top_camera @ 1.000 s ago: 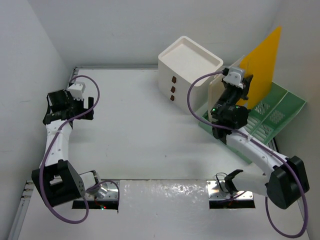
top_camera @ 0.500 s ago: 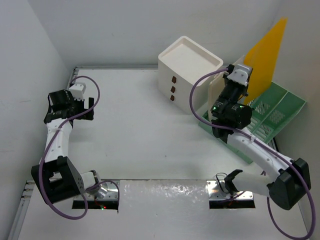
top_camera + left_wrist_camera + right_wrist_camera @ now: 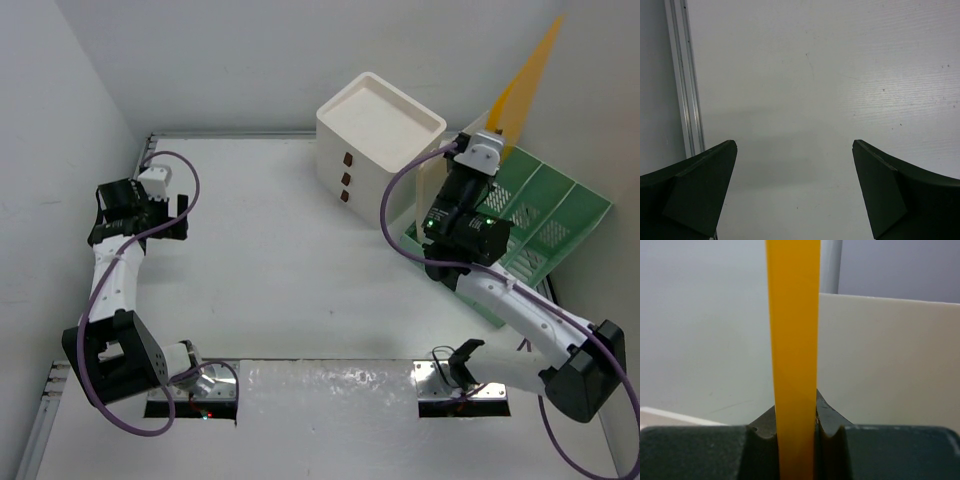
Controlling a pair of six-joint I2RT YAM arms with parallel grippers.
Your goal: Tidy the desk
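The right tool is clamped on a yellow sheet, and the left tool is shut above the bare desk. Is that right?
Not quite. The left tool is open, not shut: the left wrist view shows its fingers wide apart above the bare desk. The right tool is indeed clamped on the yellow sheet.

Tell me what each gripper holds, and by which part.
Right gripper pinches the yellow sheet by its lower edge; left gripper is open, holding nothing.

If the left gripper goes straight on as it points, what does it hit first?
Probably the bare matte-white tabletop; nothing shows between the open left gripper and it, though depth is unclear.
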